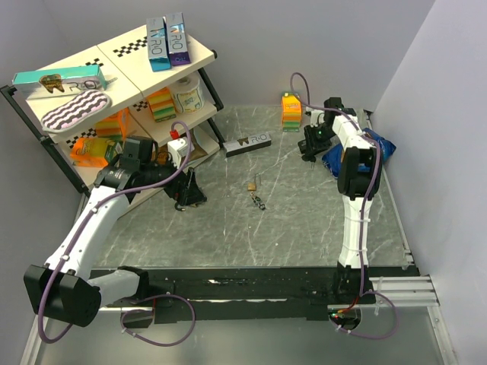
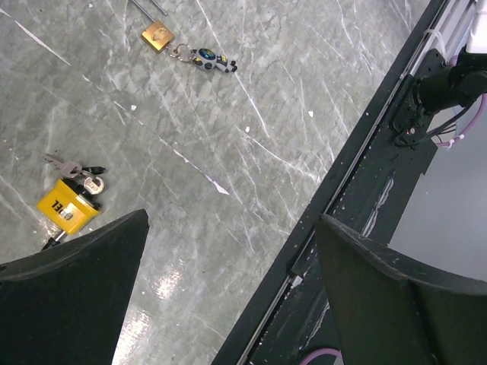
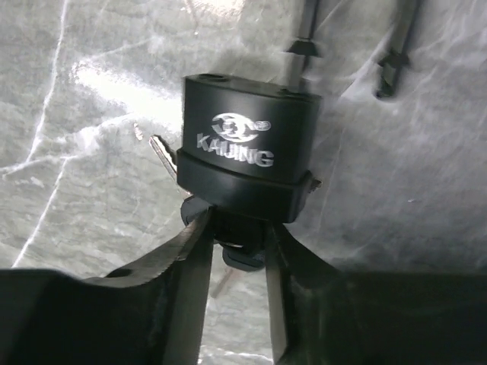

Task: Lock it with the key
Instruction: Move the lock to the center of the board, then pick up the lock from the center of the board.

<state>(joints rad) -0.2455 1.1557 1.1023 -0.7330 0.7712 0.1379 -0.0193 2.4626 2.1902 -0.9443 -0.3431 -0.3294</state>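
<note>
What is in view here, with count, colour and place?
Yellow padlock: one, yellow, table, near the left fingers.
Keys: a few, silvery, touching the yellow padlock.
Small padlock: one, brass, mid-table, charm attached.
Black padlock: one, black, at the right fingers.
Shelf: one, black-framed, far left, holding boxes.
Carton: one, orange-green, far side.
Bag: one, blue, right edge.
Flat box: one, black, beside shelf.
Left fingers: two, black, open.
Right fingers: two, black, pinching black padlock's underside.

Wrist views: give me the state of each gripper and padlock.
Black padlock: shackle open, one end out of the body.
Right gripper: shut on dark piece under black padlock.
Left gripper: open, empty.
Yellow lock: shackle hidden; keys at its end.
Brass padlock: shackle cropped, cannot tell.
</note>
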